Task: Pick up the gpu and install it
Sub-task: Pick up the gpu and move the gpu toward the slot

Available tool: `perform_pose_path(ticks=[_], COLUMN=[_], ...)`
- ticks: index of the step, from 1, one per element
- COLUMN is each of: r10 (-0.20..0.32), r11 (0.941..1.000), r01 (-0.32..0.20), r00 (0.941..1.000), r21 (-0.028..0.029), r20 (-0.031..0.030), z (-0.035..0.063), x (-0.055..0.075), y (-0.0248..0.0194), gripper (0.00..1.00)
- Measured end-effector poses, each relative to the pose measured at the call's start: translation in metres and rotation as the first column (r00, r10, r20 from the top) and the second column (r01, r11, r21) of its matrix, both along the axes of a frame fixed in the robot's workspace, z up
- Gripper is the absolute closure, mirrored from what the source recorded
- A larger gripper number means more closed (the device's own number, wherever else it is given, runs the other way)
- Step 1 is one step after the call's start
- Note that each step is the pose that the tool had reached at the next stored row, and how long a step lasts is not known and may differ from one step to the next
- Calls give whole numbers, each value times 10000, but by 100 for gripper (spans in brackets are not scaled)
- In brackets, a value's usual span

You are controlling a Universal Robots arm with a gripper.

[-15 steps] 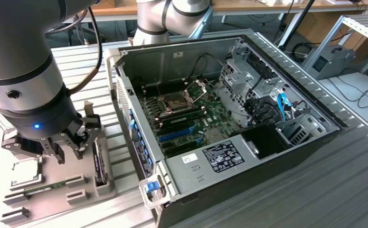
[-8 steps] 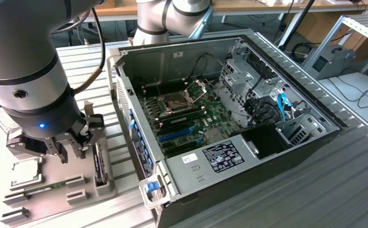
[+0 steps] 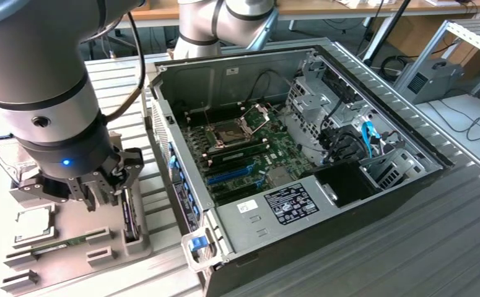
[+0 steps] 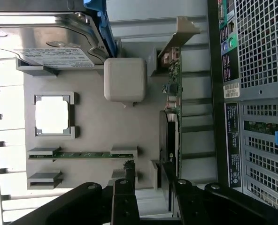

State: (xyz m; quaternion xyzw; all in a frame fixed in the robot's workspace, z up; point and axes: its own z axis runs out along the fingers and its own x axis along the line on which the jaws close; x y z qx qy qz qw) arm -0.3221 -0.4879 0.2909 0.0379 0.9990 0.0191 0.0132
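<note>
One gpu (image 4: 172,93) end behind spread jaws

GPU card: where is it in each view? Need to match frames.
Exterior view: thin black gpu card stands on edge in the grey holder tray, on the side facing the open PC case.
Wrist view: the card, silver bracket at one end, runs along the tray edge nearest the case.
Shared landmark: square silver processor chip in the tray.

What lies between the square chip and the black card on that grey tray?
Bare grey tray, in the wrist view, between the chip and the gpu; a pale square block stands beside that stretch.
</note>
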Motion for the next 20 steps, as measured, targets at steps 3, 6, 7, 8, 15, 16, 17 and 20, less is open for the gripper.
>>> perform_pose_path(ticks=[3,6,7,8,15,16,17,20], r10=[1,0,0,-1,-1,0,0,1], r11=[10000,10000,10000,10000,10000,10000,10000,10000], r01=[-1,0,0,1,1,0,0,-1], r00=[10000,10000,10000,10000,10000,10000,10000,10000], r21=[-10,-19,-20,-22,-50,-56,-60,-70], r20=[0,0,-1,-1,-15,-16,-16,-18], z=[-16,-28,-30,-32,-78,-87,-95,-121], x=[55,118,135,154,281,284,288,295], y=[0,0,0,0,29,41,54,106], gripper=[64,64,64,64,64,64,64,64])
